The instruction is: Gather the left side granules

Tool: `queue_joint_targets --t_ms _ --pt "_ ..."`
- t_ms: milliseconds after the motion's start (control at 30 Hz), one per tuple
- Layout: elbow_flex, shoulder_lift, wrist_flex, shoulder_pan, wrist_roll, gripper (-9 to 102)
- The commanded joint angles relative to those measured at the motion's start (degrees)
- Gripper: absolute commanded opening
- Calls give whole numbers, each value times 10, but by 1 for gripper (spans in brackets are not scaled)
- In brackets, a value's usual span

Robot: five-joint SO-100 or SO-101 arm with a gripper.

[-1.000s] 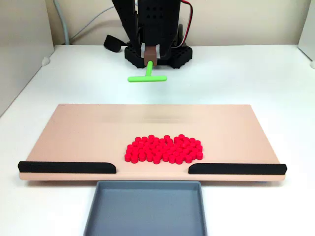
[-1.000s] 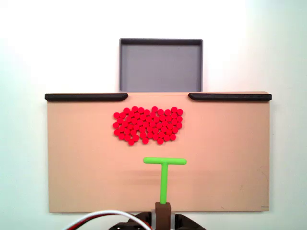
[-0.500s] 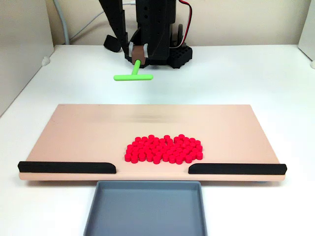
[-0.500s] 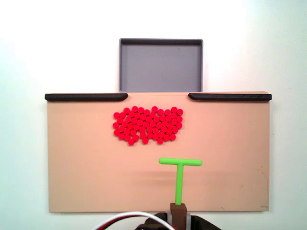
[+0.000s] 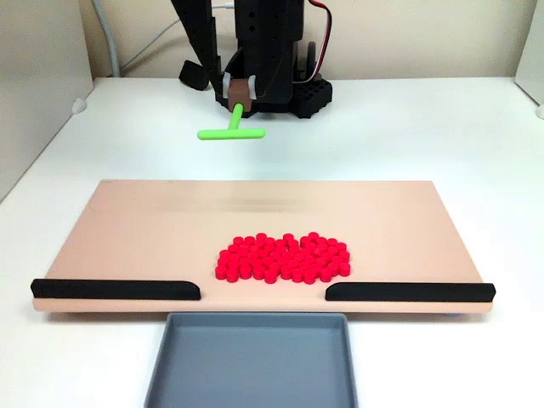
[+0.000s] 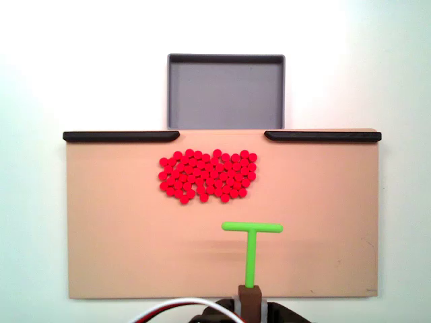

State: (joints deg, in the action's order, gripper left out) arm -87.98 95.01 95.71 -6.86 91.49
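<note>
In the front fixed view, nearest to you is the grey tray (image 5: 255, 361), its far rim just under the near edge of the tan board (image 5: 153, 229). The top-down fixed view shows the same tray (image 6: 225, 91) beyond the board's (image 6: 114, 235) upper edge.

Two black rails run along the board's near edge with a gap between them, in line with the tray: the left black rail (image 5: 115, 290) and the right black rail (image 5: 410, 291) in the front view, and in the top-down view one rail (image 6: 121, 136) on the left and the other (image 6: 322, 136) on the right.

Just behind that gap you see the granules (image 5: 283, 257), a tight flat patch of small red cylinders lying on the board, slightly right of its centre in the front view. In the top-down view the granules (image 6: 208, 175) sit slightly left of centre, close to the rails.

Farther back, the green T-shaped stick (image 5: 231, 128) is held above the table, well apart from the granules. From above, the stick (image 6: 251, 245) has its crossbar over bare board, below and right of the patch.

At the far end, the gripper (image 5: 239, 90) grips the stick's stem end in a brown holder; the gripper (image 6: 250, 299) appears at the bottom edge in the top-down view. The jaws are closed on the stick.
</note>
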Motion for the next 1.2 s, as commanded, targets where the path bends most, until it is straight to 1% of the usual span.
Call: queue_joint_targets --t_ms 0,1167 --pt "12 26 -2 -1 2 0" --pt "12 32 -2 13 -18 0"
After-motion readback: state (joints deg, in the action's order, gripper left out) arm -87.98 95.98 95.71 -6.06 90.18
